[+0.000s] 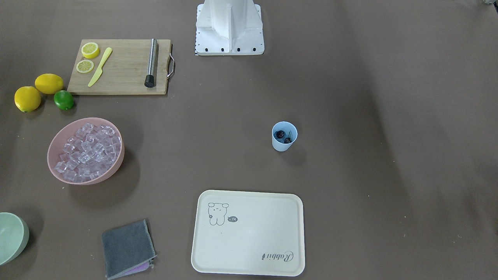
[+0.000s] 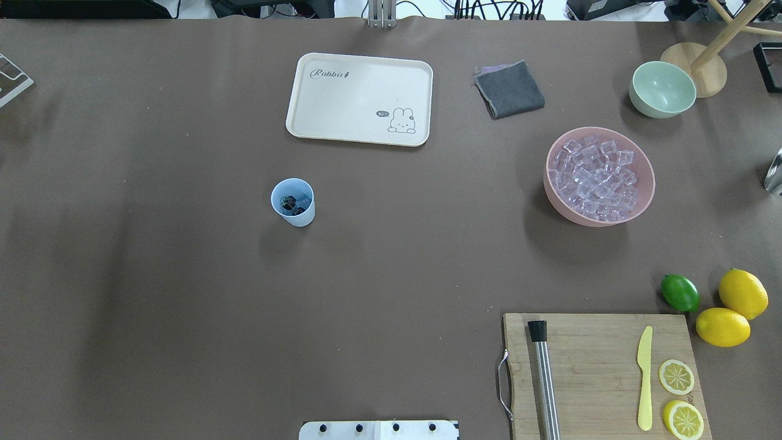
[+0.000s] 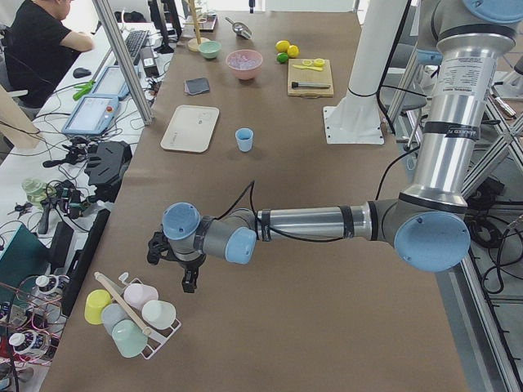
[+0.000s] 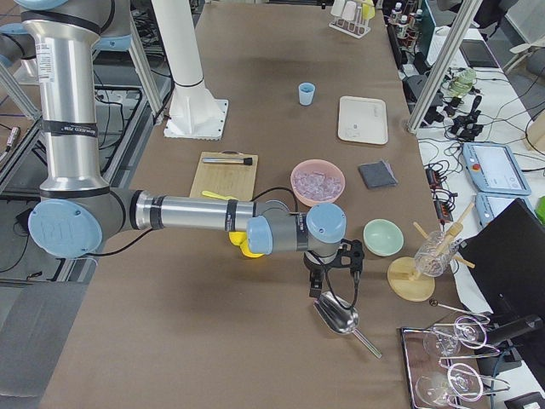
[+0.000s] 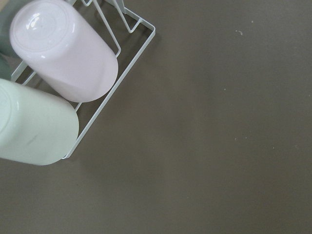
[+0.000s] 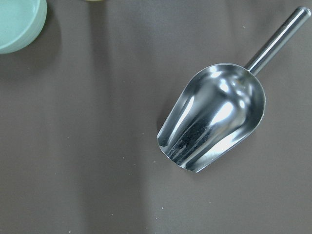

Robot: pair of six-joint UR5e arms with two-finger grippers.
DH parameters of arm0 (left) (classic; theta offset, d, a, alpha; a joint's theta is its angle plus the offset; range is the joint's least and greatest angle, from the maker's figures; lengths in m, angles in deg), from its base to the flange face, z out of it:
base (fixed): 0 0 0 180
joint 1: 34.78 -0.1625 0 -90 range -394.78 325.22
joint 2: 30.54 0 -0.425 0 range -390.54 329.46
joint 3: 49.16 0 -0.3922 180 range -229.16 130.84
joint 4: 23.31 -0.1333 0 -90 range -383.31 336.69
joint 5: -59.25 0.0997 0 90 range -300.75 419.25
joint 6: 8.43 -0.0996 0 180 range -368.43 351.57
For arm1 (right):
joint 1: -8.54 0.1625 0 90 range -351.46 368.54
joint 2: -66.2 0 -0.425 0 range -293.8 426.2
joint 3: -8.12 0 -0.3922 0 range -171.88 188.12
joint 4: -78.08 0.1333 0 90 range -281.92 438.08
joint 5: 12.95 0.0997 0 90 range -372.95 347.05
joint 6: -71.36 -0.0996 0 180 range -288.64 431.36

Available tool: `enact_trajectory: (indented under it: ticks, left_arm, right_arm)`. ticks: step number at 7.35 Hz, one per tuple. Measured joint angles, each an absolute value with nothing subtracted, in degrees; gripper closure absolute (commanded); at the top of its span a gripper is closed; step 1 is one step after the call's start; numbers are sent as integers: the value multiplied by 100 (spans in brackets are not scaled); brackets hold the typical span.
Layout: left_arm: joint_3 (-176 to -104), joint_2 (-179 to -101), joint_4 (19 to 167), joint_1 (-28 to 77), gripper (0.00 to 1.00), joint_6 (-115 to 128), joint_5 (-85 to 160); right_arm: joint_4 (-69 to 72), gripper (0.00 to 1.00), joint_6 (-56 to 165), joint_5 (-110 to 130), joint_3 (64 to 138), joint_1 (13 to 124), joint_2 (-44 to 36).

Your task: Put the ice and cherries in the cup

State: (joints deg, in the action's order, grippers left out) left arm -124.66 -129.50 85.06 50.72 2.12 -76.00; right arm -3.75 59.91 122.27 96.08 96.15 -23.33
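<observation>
Brown table [image 2: 153, 305] bears cup [image 2: 301, 218], beside cable-strewn benches [image 3: 51, 189].

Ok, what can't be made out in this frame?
Left gripper and right gripper: shown only in side views, both open.
Cup contents beneath the cherries: too small, overhead and front views.
Scoop: cut off by the overhead view's right edge.

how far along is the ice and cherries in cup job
Done: the cherries sit inside the cup. In hand: nothing looks gripped; the right gripper hangs over the metal scoop, which lies on the table. Left: the ice all looks to be in the pink bowl, and I can make out no cube in the cup, so scooping has yet to start.
</observation>
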Motion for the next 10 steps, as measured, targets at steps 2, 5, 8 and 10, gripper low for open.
enact_trajectory:
  ticks: [2, 5, 8, 10]
  left_arm:
    - [-12520, -12985, 8483, 5074, 2, 484, -7485]
    - [-12629, -12919, 8450, 5074, 2, 600, -7455]
    - [-12806, -12917, 7874, 5074, 2, 552, -7599]
    - [-12862, -12895, 7677, 5077, 2, 531, -7624]
  right_arm:
    - [-375, 0, 5990, 12112, 9622, 9617, -2335]
    - [-371, 0, 5992, 12075, 9620, 9617, -2323]
    - [-372, 0, 5985, 12075, 9593, 9612, -2300]
    - [-367, 0, 5986, 12077, 9580, 9606, -2294]
